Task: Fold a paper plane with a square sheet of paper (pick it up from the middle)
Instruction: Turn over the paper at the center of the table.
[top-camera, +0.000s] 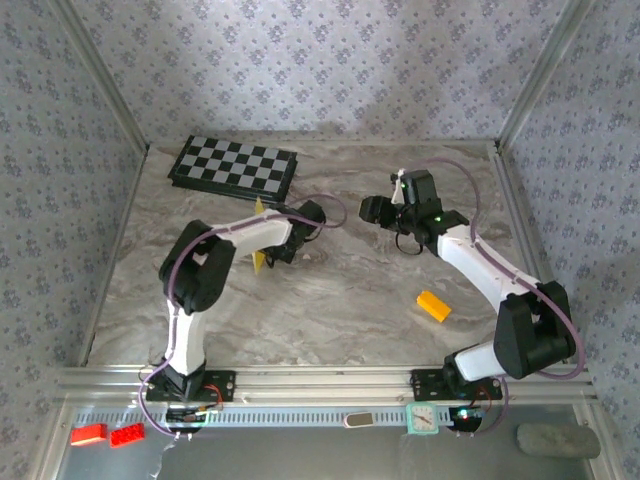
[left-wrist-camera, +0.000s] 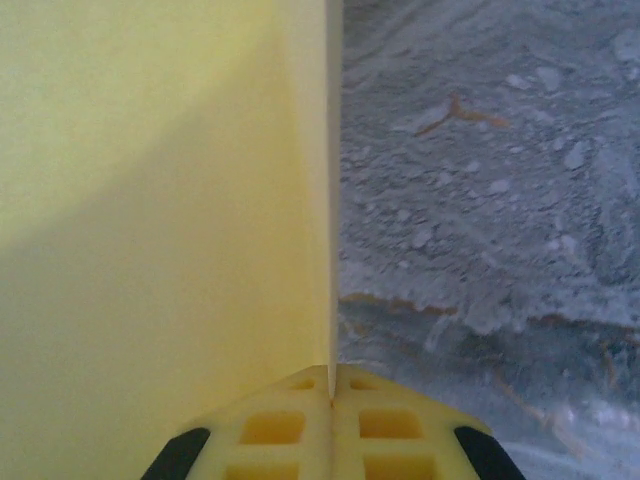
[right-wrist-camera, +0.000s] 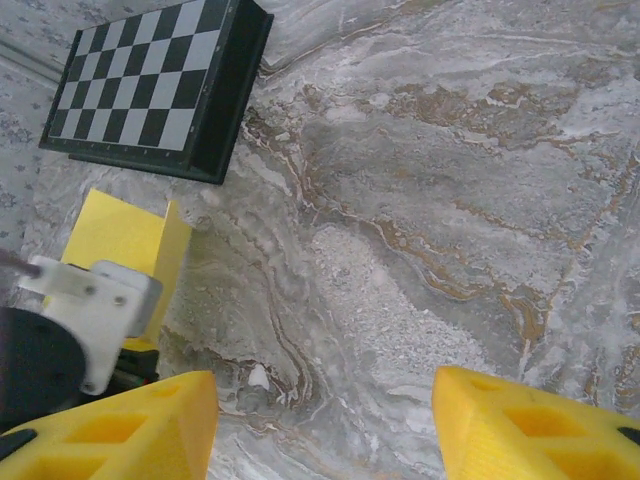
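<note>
The yellow sheet of paper (left-wrist-camera: 160, 200) is folded along a crease and stands on edge, pinched at the fold by my left gripper (left-wrist-camera: 331, 388), which is shut on it. In the top view the paper (top-camera: 258, 209) pokes out above and below the left gripper (top-camera: 266, 240) at mid-table. My right gripper (top-camera: 373, 208) hovers to the right of it, apart from it, open with only bare table between its yellow fingers (right-wrist-camera: 120, 425). From the right wrist, the paper (right-wrist-camera: 125, 240) shows at the left behind the left gripper's white body (right-wrist-camera: 95, 310).
A folded checkerboard (top-camera: 235, 165) lies at the back left, close behind the paper, and also appears as the checkerboard (right-wrist-camera: 150, 80) from the right wrist. A small orange-yellow block (top-camera: 433, 305) rests on the marble table (top-camera: 340, 300) at the right front. Patterned walls enclose the table.
</note>
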